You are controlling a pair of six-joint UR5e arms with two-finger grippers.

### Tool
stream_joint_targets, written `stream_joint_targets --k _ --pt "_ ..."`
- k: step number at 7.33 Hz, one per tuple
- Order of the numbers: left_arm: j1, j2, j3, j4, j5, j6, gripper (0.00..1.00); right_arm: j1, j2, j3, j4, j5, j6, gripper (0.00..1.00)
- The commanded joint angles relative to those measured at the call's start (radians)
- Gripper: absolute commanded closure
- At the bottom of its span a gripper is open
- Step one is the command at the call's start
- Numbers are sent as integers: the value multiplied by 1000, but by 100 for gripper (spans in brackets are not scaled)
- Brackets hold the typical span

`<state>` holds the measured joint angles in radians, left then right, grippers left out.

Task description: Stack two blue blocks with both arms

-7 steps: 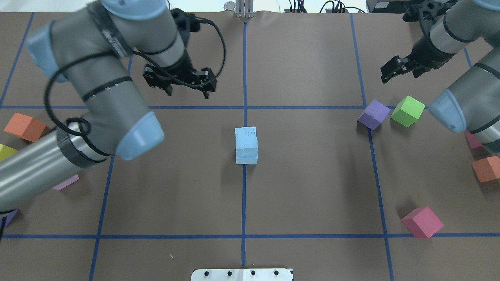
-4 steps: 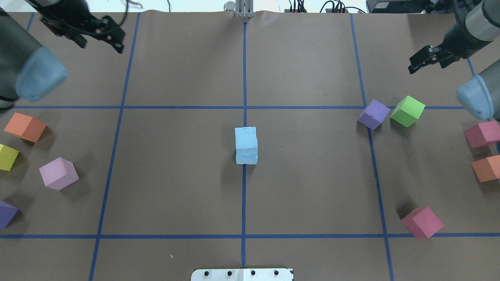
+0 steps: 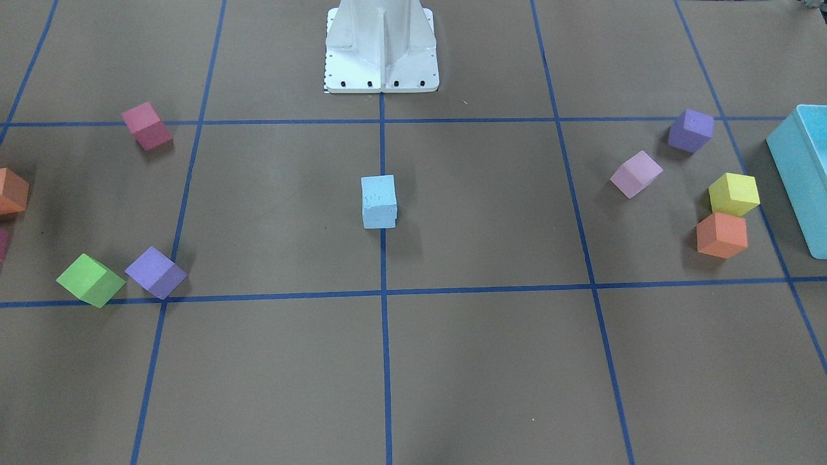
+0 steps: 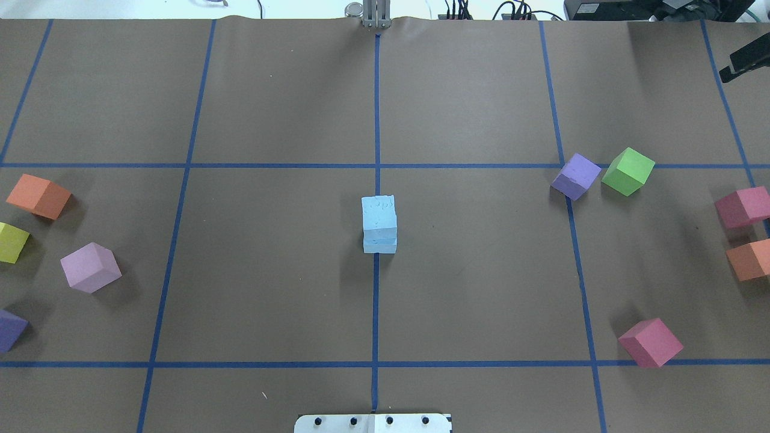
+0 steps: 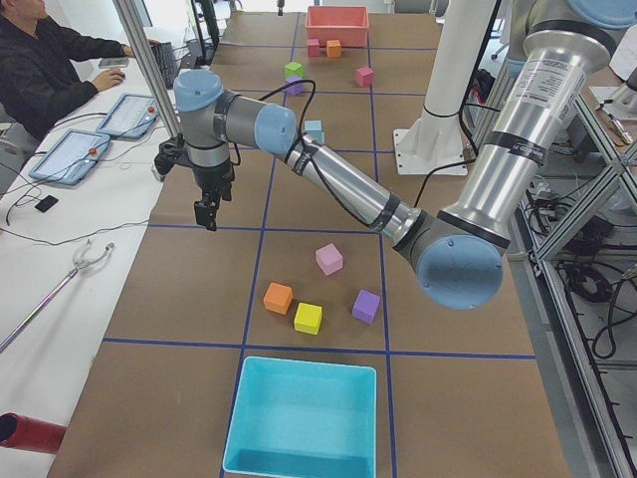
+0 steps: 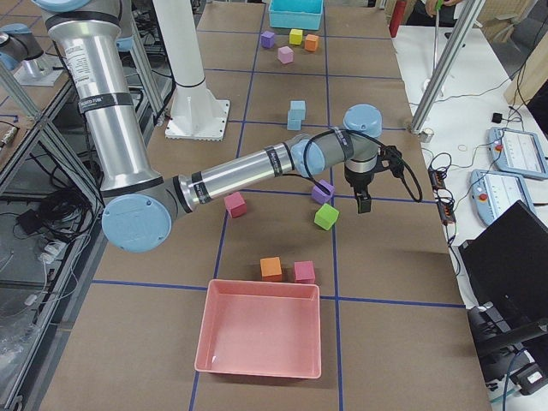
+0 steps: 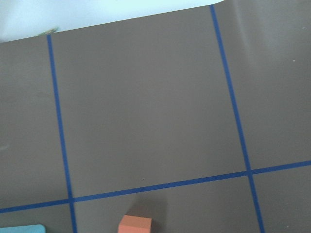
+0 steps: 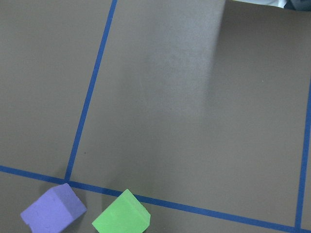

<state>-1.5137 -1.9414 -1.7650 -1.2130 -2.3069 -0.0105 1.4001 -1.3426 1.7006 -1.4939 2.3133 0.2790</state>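
The two pale blue blocks stand stacked at the table's centre on the blue tape line: the upper block (image 4: pixel 379 211) rests squarely on the lower block (image 4: pixel 379 243). The stack also shows in the front view (image 3: pixel 378 201). Neither gripper touches it. My left gripper (image 5: pixel 206 212) hangs over the far left part of the table and shows only in the exterior left view, and it is open. My right gripper (image 6: pixel 364 204) hangs beyond the purple and green cubes. Only a black edge of it (image 4: pixel 745 64) shows overhead, but it is open too.
A purple cube (image 4: pixel 575 175) and a green cube (image 4: pixel 628 171) lie at the right, with pink (image 4: pixel 650 343) and orange (image 4: pixel 749 260) cubes nearer. Orange (image 4: pixel 38 196), yellow, lilac (image 4: pixel 90 267) and purple cubes lie left. A teal bin (image 3: pixel 801 174) and a pink bin (image 6: pixel 261 330) stand at the table's ends.
Both arms have drawn back from the centre. The left arm has left the overhead view at the upper left, and the right gripper has moved to the far right edge. The blue stack has not moved.
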Motion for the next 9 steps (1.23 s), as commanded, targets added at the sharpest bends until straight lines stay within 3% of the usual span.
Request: stream_joint_targets --k 1,3,4,5,9 --pt "-42 74 56 -43 -2 105 0 45 -102 2 9 -17 -44 0" --pt "-62 175 177 -284 -3 147 0 63 -141 1 9 -17 -92 0" --pt "-83 233 214 -351 -55 190 0 66 -148 4 9 -14 -93 0" --pt "-100 255 225 -368 -113 217 0 68 -153 7 9 -12 -93 0" --pt "-134 282 233 -366 -117 221 0 88 -168 17 -3 1 -96 0"
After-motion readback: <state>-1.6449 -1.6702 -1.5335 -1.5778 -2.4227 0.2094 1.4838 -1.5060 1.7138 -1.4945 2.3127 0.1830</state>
